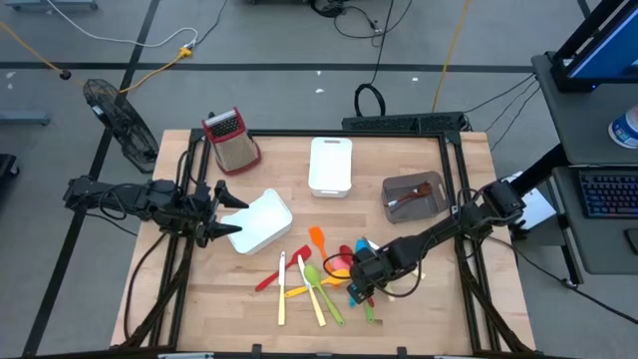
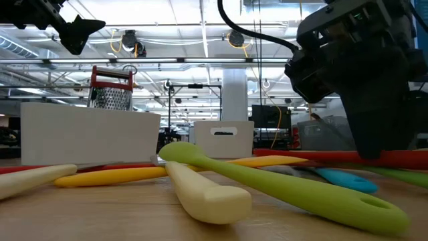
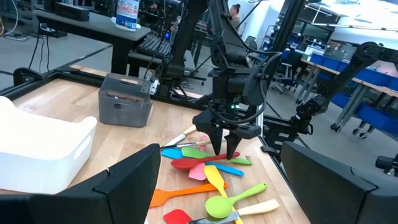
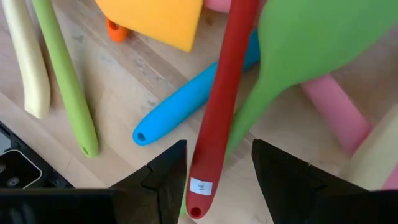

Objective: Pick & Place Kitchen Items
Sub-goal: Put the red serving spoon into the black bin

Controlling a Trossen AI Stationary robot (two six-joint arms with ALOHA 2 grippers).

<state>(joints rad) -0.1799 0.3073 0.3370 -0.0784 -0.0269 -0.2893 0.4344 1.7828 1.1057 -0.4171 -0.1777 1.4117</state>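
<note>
Jaws: left gripper [image 1: 235, 212] spread wide, holding nothing; right gripper [image 4: 217, 177] parted, straddling the red utensil handle [image 4: 217, 118] without pinching it.

Left to right: left gripper hovers at the near white bin [image 1: 261, 221], bare wood around it at the left table edge [image 1: 164, 249]. Utensil pile [image 1: 319, 274] sits front-centre, red handle crossing blue handle [image 4: 186, 102] and green spoon [image 4: 311, 56]; right gripper low over it. Grey bin [image 1: 414, 196] sits back right, with bare board beside it.
</note>
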